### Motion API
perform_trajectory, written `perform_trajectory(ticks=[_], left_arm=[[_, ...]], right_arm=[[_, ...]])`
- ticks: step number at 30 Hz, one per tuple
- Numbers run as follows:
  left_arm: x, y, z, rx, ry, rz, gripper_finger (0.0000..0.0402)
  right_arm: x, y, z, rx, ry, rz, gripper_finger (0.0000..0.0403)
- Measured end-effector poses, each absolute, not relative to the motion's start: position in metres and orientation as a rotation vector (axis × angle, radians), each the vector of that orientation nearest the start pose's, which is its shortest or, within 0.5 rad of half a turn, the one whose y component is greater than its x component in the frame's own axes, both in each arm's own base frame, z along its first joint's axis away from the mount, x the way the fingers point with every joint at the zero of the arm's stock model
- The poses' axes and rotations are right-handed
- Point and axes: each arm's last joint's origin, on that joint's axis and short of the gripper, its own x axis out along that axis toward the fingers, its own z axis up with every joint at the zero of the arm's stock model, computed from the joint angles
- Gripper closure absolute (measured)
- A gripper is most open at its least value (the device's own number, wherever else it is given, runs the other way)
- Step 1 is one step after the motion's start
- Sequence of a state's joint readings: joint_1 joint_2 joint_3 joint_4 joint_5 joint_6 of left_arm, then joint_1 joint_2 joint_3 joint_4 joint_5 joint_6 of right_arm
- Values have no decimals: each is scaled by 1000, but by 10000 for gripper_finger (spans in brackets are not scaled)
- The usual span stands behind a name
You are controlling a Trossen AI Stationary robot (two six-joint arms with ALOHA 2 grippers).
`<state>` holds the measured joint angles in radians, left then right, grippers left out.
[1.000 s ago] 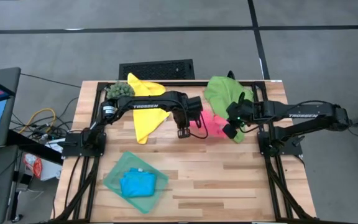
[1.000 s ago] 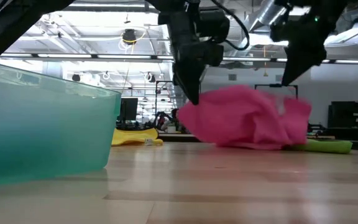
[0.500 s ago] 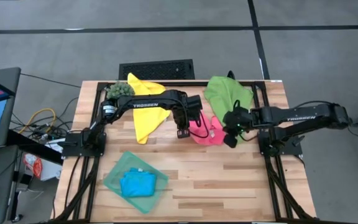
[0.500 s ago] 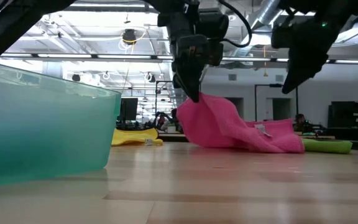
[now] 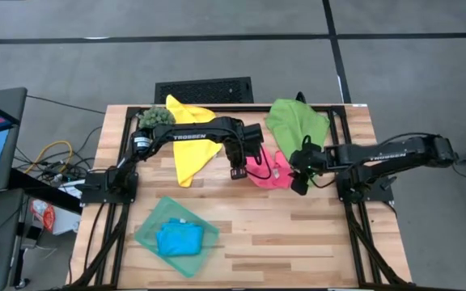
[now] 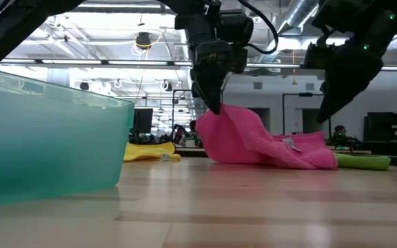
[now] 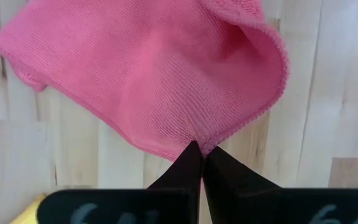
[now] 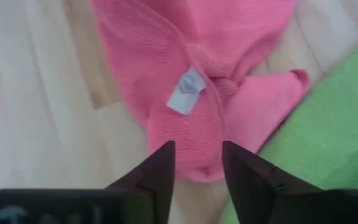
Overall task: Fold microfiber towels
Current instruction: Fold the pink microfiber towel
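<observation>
The left gripper (image 7: 197, 163) is pinched tight on an edge of the pink towel (image 7: 148, 74), holding that corner lifted off the wooden table (image 5: 298, 234) while the rest of the cloth drapes down and trails away from its fingertips toward the right gripper (image 8: 197, 163). The right gripper hangs just above the towel's far end, its fingers spread apart with nothing between them; a small white label (image 8: 187, 91) on the pink cloth lies just ahead of its tips. The green towel (image 5: 296, 121) lies beyond the right gripper, its edge seemingly touching the pink one. The yellow towel (image 5: 189, 145) lies spread behind the left arm. Well away from both grippers, the blue towel (image 5: 178, 238) sits bunched inside the teal tray (image 5: 148, 234).
</observation>
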<state>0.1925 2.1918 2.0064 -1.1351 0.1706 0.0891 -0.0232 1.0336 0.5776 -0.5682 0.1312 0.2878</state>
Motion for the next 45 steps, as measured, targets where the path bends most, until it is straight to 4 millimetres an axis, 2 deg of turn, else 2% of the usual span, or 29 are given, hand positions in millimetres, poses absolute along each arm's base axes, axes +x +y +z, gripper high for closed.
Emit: perform_trajectory(ticks=[7, 17, 22, 27, 32, 36, 40, 43, 45], left_arm=[[443, 81, 239, -160, 1289, -39, 401], [445, 82, 240, -154, 1266, -36, 401], [445, 82, 240, -154, 1262, -36, 401], [445, 82, 240, -154, 1263, -35, 402], [444, 82, 239, -163, 1275, -32, 401], [438, 80, 241, -218, 1342, -27, 401], [429, 78, 256, -221, 1422, -36, 401], [422, 79, 274, -119, 1470, 0, 401], [418, 84, 286, -10, 1487, 54, 401]], right_arm=[[177, -16, 175, 226, 969, -326, 212], [179, -18, 163, 224, 971, -304, 240], [184, -18, 156, 224, 991, -302, 291], [190, -17, 151, 221, 1015, -292, 385], [198, -14, 173, 225, 951, -276, 395], [199, -13, 205, 269, 891, -288, 396], [194, -14, 245, 278, 809, -329, 398], [186, -20, 269, 248, 756, -425, 398], [179, -26, 278, 208, 752, -509, 399]])
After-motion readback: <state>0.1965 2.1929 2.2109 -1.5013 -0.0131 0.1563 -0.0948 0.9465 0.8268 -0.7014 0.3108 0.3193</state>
